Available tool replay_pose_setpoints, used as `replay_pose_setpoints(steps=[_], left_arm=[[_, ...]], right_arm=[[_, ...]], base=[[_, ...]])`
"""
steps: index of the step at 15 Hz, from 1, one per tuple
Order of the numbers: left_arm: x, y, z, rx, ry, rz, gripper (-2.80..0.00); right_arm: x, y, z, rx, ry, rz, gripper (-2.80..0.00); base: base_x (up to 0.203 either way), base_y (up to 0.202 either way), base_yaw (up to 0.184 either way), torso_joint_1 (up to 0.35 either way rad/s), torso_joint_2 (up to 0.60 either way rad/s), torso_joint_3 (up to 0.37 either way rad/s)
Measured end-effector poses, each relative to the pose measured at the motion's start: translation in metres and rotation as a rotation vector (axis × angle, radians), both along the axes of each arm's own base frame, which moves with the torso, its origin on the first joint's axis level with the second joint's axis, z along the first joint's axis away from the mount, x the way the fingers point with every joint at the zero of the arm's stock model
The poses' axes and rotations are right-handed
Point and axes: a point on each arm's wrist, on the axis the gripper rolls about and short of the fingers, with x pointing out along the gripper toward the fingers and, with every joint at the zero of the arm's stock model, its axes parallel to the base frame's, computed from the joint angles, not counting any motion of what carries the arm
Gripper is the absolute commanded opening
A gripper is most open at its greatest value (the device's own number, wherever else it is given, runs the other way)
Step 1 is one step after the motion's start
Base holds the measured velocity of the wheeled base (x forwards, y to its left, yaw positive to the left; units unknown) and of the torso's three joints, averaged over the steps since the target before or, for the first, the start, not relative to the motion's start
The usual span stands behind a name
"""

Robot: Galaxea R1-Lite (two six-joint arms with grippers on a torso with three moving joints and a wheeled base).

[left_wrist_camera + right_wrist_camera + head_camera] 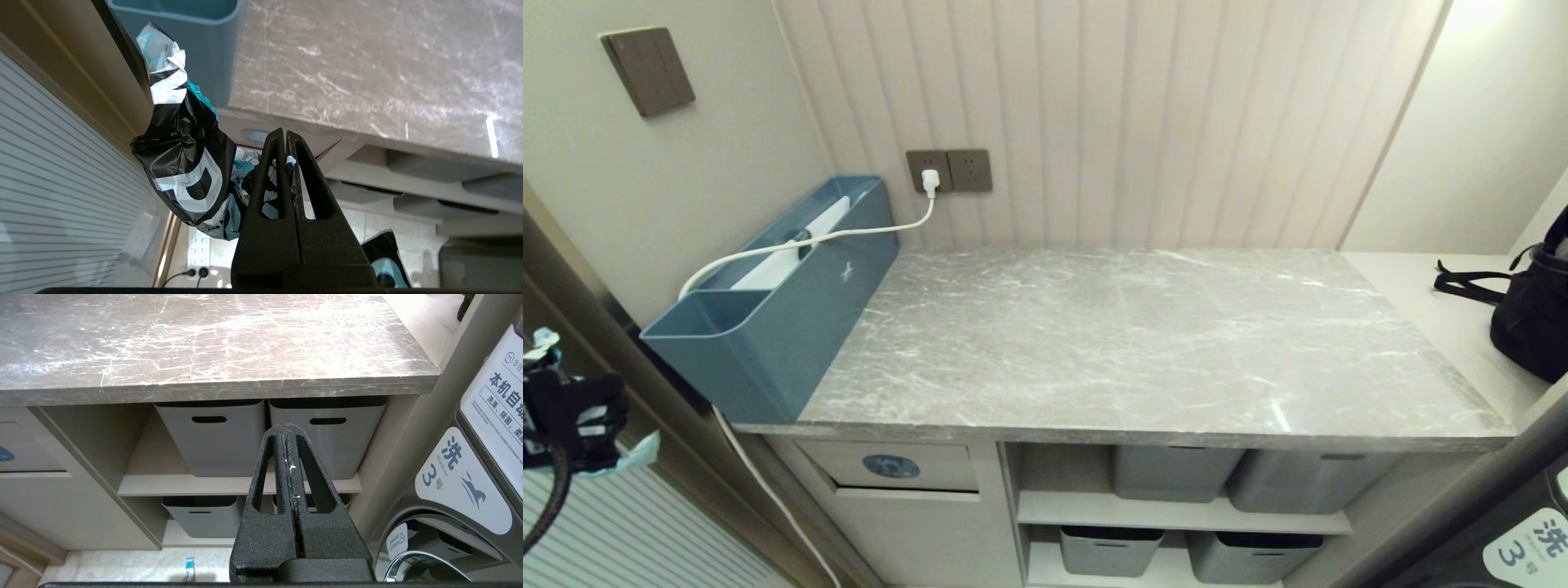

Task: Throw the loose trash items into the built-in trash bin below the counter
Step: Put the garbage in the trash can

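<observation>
My left gripper (pixel 592 416) hangs at the far left, off the counter's (pixel 1143 343) left end and well above its height. In the left wrist view this gripper (pixel 284 134) is shut on a crumpled black wrapper with teal-white print (pixel 184 171), which bulges out to one side. The built-in trash bin (pixel 931 467), a beige flap with a blue oval sticker (pixel 253 135), sits under the counter's left part, with its flap shut. A thin teal-and-white strip wrapper (pixel 188 564) lies on the floor before the shelves. My right gripper (pixel 284 428) is shut and empty, parked low facing the shelves.
A large teal-blue box (pixel 768 310) with a white cable stands on the counter's left end against the wall. Grey tubs (pixel 1176 474) fill the shelves right of the bin. A black bag (pixel 1531 310) rests at the far right, and a washer front (pixel 470 486) stands beside the shelves.
</observation>
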Motion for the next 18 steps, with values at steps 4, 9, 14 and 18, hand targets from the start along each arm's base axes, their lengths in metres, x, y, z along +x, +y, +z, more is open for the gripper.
replay_pose_setpoints(steps=[4,9,14,18], left_arm=[[0.0,-0.002,-0.011,0.036,0.041,-0.043,-2.8],[-0.003,-0.004,-0.031,0.086,0.109,-0.089,-2.8],[0.003,-0.004,-0.041,0.095,0.105,-0.096,-2.8],[0.012,-0.003,-0.048,0.122,0.07,-0.083,-2.8]], right_arm=[[0.0,0.0,0.0,0.001,0.0,0.0,-2.8],[0.0,0.0,0.0,0.001,0.001,0.0,-2.8],[0.0,0.0,0.0,0.001,0.001,0.0,-2.8],[0.0,0.0,0.0,0.003,0.001,0.0,-2.8]], base=[[0.0,0.0,0.0,-0.137,0.31,0.164],[0.0,0.0,0.0,-0.158,0.33,0.173],[0.0,0.0,0.0,-0.171,0.36,0.193],[0.0,0.0,0.0,-0.24,0.51,0.276]])
